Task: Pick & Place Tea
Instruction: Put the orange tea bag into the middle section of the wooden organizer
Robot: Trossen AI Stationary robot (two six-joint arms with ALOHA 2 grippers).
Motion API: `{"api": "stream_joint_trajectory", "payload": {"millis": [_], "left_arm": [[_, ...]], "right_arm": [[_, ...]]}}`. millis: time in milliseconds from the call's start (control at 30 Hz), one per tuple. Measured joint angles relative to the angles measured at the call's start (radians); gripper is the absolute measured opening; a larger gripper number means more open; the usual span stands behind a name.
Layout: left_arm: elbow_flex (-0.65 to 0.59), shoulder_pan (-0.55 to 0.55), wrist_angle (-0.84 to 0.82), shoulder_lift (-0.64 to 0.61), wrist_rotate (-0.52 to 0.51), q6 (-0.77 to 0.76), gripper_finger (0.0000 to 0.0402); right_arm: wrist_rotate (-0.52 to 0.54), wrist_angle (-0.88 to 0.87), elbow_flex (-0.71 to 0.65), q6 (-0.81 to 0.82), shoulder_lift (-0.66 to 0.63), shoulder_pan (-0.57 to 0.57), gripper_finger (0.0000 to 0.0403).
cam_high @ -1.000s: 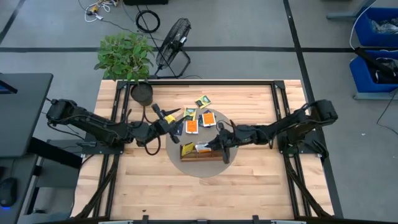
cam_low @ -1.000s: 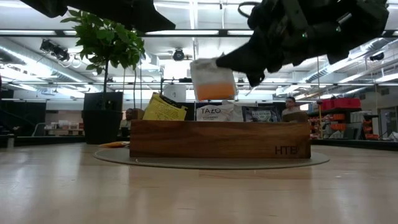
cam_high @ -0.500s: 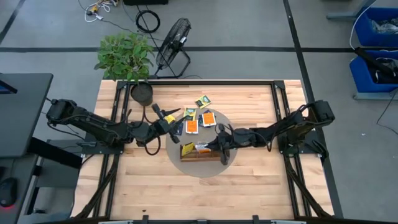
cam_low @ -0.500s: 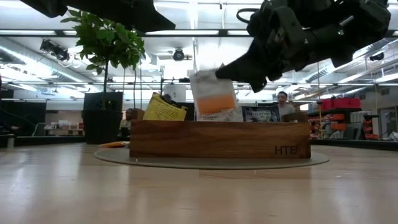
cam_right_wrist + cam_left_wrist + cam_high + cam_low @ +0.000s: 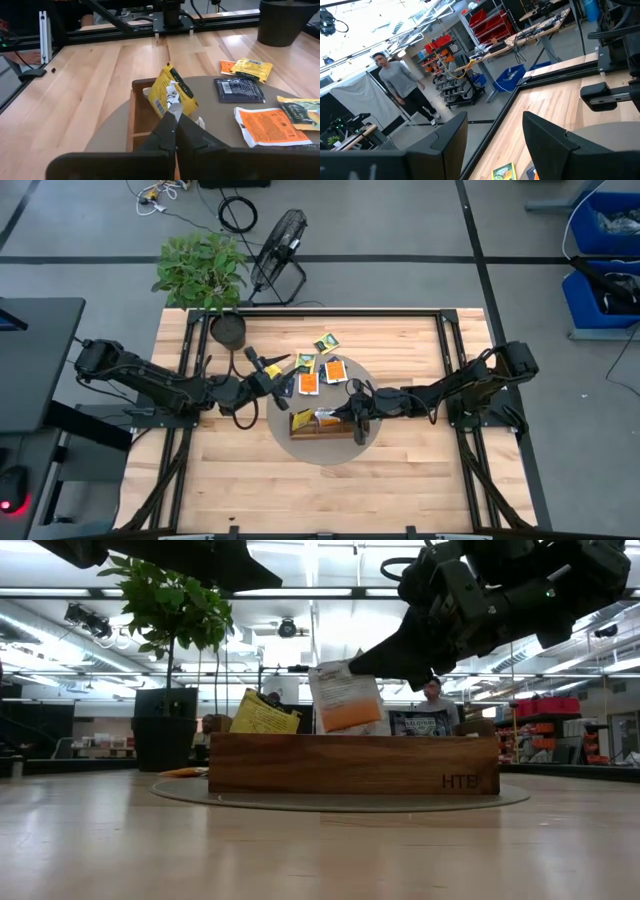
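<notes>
Across the wooden table (image 5: 400,470), loose packets ring the brown wooden tray (image 5: 352,762); right gripper (image 5: 352,668) pinches an orange-white tea packet (image 5: 345,697) above it, left gripper (image 5: 268,370) waits spread.

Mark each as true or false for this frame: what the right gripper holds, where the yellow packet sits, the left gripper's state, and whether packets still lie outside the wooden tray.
1. The right gripper is shut on a white-and-orange tea packet above the long brown wooden tray. True.
2. A yellow tea packet stands in the tray's end compartment. True.
3. The left gripper is clamped on a packet. False: it is open and empty.
4. All packets are in the tray. False: an orange flat packet and others lie outside.
</notes>
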Motion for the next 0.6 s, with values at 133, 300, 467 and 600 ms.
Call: {"api": "stream_joint_trajectory", "payload": {"millis": [133, 300, 467, 600], "left_arm": [[0.000, 0.000, 0.000, 0.000, 0.000, 0.000, 0.0195], [0.000, 0.000, 0.000, 0.000, 0.000, 0.001, 0.0195], [0.000, 0.000, 0.000, 0.000, 0.000, 0.001, 0.0195], [0.000, 0.000, 0.000, 0.000, 0.000, 0.002, 0.0195]], "right_arm": [[0.000, 0.000, 0.000, 0.012, 0.000, 0.000, 0.0002], [0.000, 0.007, 0.000, 0.028, 0.000, 0.000, 0.0002], [0.000, 0.015, 0.000, 0.027, 0.000, 0.000, 0.0003], [0.000, 0.034, 0.000, 0.028, 0.013, 0.000, 0.0004]]}}
